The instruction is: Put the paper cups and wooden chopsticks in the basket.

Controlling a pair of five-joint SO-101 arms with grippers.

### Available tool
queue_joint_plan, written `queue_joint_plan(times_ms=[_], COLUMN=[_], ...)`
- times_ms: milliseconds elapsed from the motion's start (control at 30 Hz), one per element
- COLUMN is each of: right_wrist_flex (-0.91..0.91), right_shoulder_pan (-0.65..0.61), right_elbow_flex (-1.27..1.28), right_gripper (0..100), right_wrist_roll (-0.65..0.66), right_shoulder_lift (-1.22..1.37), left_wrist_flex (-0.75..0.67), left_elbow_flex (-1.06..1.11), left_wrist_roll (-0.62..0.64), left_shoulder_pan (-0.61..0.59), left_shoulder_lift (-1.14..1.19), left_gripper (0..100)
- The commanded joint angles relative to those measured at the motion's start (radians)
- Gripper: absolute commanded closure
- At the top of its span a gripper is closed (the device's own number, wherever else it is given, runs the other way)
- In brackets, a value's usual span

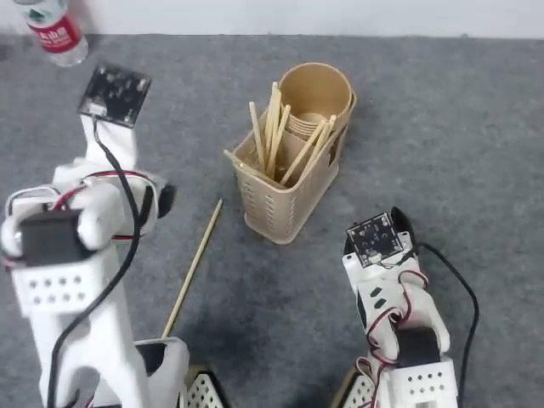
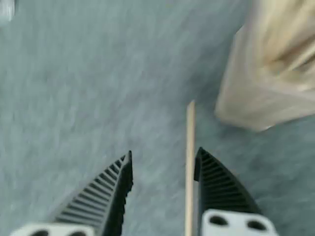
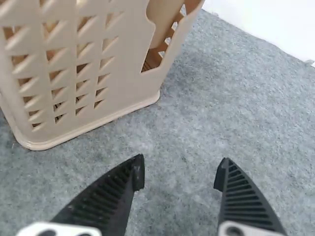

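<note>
A beige slotted basket stands mid-table with several wooden chopsticks leaning in it and paper cups stacked at its far end. One wooden chopstick lies loose on the grey carpet to the basket's left. My left gripper hangs open above this chopstick, which lies on the carpet well below the jaws. The basket sits just beyond. My right gripper is open and holds nothing, low over the carpet in front of the basket, with a cup showing inside.
A plastic bottle with a red label lies at the far left corner. The left arm stands left of the loose chopstick, the right arm at the front right of the basket. Grey carpet stretches to the right.
</note>
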Motion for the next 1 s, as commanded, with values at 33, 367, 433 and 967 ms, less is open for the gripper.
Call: queue_joint_plan(times_ms=[33, 367, 433, 967], right_wrist_flex=[0.005, 0.005, 0.005, 0.005], right_shoulder_pan=[0.004, 0.004, 0.004, 0.004], right_elbow_flex=[0.018, 0.018, 0.018, 0.018], right_gripper=[76.4, 76.4, 76.4, 76.4], right_wrist_roll=[0.012, 0.012, 0.012, 0.012], right_shoulder_lift=[-0.012, -0.01, -0.01, -0.01], left_wrist_flex=[-0.245, -0.571, -0.631, -0.674], left_elbow_flex=[0.414, 0.799, 0.852, 0.986], left_wrist_roll=[-0.044, -0.006, -0.002, -0.005], left_shoulder_pan=[-0.026, 0.055, 0.055, 0.06], left_shoulder_lift=[-0.002, -0.002, -0.002, 0.002], left_gripper=[80, 80, 80, 81])
